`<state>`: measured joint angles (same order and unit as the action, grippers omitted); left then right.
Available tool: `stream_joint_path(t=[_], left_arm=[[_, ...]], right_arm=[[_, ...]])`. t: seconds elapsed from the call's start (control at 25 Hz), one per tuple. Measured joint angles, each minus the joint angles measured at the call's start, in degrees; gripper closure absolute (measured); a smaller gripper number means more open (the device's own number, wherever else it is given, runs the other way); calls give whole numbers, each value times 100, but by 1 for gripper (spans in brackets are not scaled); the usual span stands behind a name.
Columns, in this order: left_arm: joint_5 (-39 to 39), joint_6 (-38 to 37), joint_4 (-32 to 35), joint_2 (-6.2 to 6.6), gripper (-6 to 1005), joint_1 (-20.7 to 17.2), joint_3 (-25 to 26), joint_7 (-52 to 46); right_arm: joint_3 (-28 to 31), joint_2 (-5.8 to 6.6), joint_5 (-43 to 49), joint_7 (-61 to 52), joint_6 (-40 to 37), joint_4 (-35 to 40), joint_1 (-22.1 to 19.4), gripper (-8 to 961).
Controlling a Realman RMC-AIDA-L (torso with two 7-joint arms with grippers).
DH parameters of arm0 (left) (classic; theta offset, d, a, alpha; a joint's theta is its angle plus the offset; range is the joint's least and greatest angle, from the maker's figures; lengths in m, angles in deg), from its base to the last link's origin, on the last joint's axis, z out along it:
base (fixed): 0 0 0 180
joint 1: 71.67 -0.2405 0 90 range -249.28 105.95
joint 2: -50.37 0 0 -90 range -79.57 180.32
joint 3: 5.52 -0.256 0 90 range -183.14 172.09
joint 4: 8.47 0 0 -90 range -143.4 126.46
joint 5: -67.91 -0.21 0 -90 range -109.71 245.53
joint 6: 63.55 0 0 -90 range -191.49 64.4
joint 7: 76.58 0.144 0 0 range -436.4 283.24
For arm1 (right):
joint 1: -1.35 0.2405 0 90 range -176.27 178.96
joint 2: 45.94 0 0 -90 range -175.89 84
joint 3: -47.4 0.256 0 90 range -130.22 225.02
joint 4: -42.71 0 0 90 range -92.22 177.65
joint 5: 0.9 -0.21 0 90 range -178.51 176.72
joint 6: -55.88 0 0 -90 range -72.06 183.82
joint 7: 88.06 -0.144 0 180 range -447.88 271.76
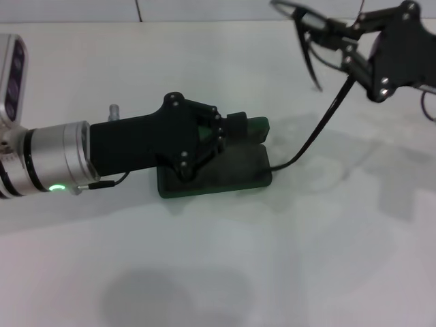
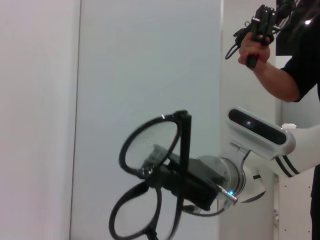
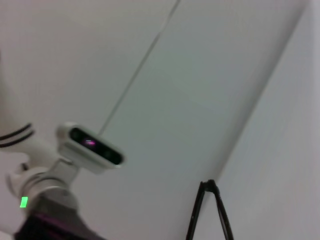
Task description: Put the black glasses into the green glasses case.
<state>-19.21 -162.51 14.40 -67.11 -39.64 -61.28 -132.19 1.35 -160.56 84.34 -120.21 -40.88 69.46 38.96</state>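
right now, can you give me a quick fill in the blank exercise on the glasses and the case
1. The black glasses are held up by the ____ gripper.
2. The left gripper reaches over the green glasses case, which lies on the ____ table.
3. The glasses are not yet ____ the case.

Missing words: right; white; in
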Motion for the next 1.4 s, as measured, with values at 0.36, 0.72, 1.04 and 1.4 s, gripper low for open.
stream_joint_path(t=[0.36,0.72,1.04,1.4], left_arm=[[-11,18,-2,-47,962,55,-33,-2],[39,-243,44,-128,961,161,-38,-2],[46,-249,49,-143,960,245,-29,-2],[46,-227,51,-143,959,264,-29,-2]], right_arm=[[-22,-69,16,-40,-15,-63,113,895],[-511,-131,10,-12,103,-309,349,895],[-797,-148,-2,-11,105,-371,444,895],[-946,-158,-13,-33,21,-393,501,895]])
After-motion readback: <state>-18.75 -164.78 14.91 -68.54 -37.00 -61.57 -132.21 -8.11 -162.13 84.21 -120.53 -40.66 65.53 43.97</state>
